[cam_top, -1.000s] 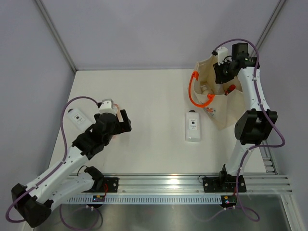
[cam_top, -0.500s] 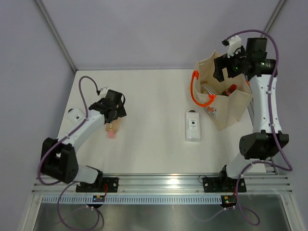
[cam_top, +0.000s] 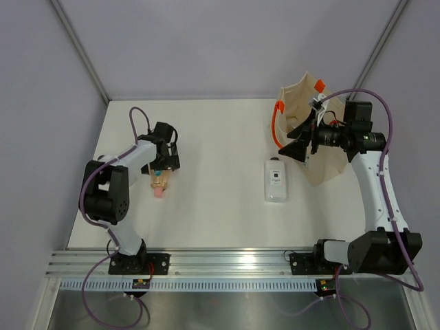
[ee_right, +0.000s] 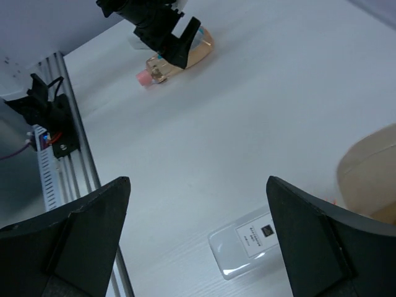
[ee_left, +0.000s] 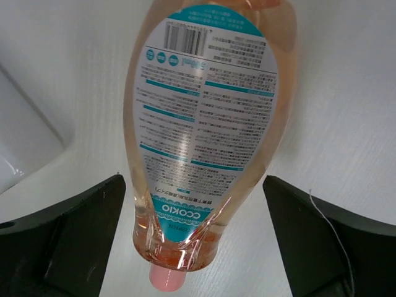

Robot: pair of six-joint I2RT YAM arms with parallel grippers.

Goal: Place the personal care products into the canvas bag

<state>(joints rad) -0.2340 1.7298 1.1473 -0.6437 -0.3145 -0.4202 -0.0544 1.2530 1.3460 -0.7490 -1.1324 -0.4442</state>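
peach tube (ee_left: 204, 124) marked "ccokio" lies between the left gripper (ee_left: 195, 229) fingers, spread wide; right gripper (ee_right: 195, 235) also gapes, empty.

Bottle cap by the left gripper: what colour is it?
Pink; the cap shows best in the left wrist view.

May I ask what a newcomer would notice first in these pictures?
The beige canvas bag with orange handles stands at the far right of the table. The peach bottle lies at the left, beneath the open left gripper, and the flat white bottle lies mid-table.
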